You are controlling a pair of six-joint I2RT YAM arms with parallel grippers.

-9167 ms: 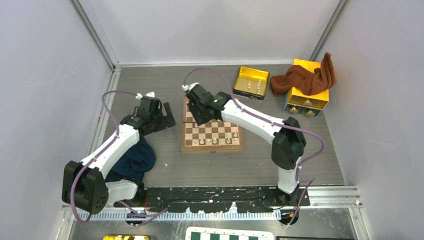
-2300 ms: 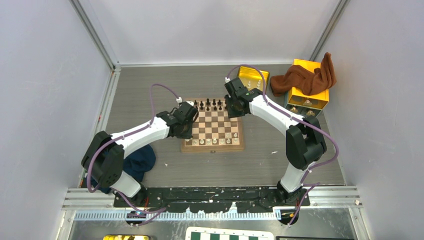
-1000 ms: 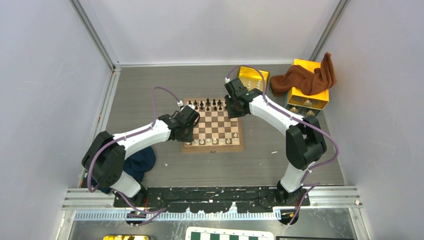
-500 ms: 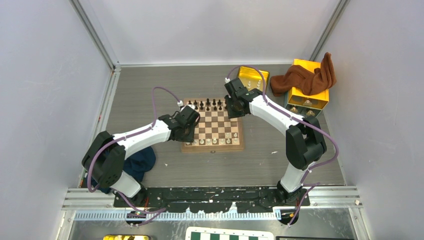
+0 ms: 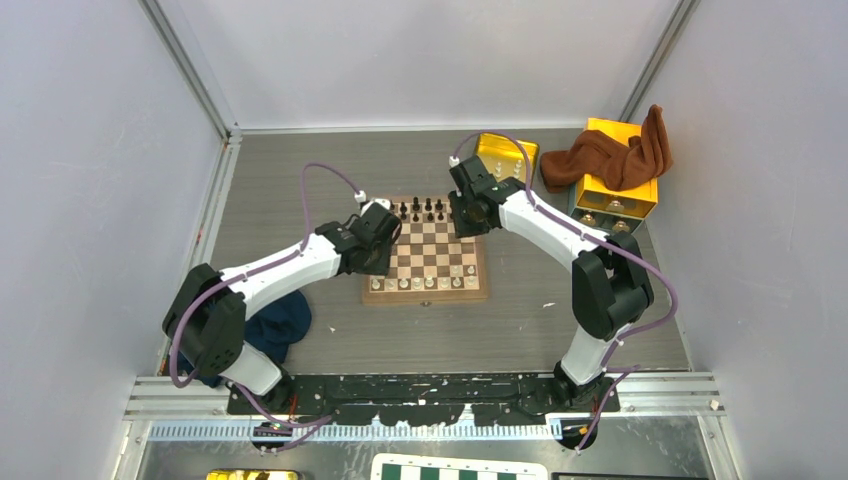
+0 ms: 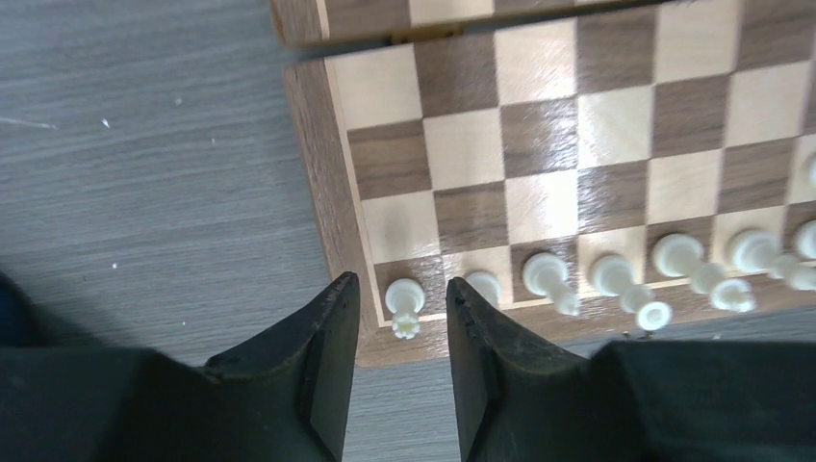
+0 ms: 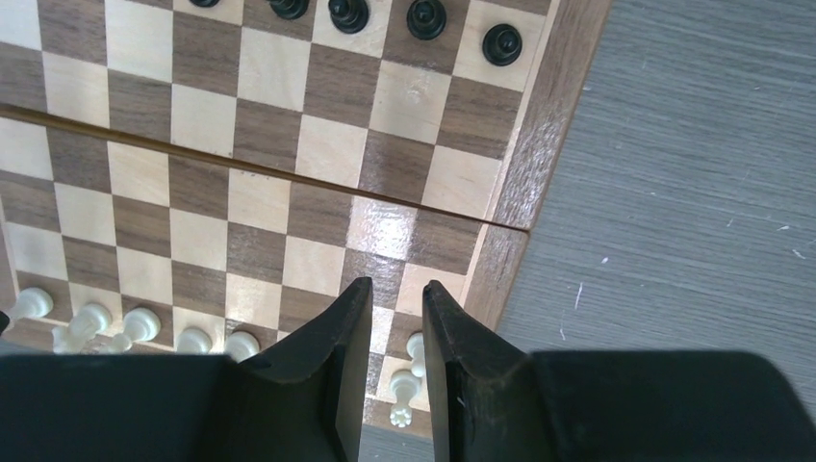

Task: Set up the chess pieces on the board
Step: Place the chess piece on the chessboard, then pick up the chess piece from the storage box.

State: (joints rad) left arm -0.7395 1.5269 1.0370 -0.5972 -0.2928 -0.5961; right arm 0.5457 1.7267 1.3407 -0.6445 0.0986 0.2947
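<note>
The board point(image 5: 427, 296) lies mid-table, wooden, with light and dark squares. Cream-white chess pieces point(image 5: 430, 283) line its near row and dark ones point(image 5: 421, 210) its far row. My left gripper point(image 5: 379, 252) hangs over the near left corner. In the left wrist view it point(image 6: 401, 282) is open, with a white rook point(image 6: 405, 306) standing free on the corner square between the jaws. More white pieces point(image 6: 674, 255) run to the right. My right gripper point(image 5: 466, 213) hovers above the far right part of the board point(image 7: 269, 192). It point(image 7: 396, 284) is open by a narrow gap and holds nothing.
A yellow metal tray point(image 5: 500, 160) sits behind the board. A yellow box point(image 5: 612, 190) with a brown cloth point(image 5: 610, 155) on it stands at the back right. A dark blue cloth point(image 5: 275, 320) lies under the left arm. A green-and-white board point(image 5: 460, 468) shows at the bottom edge.
My left gripper has opened and let go of the white rook on the corner square, then drawn back a little. The right arm has moved to the right.
</note>
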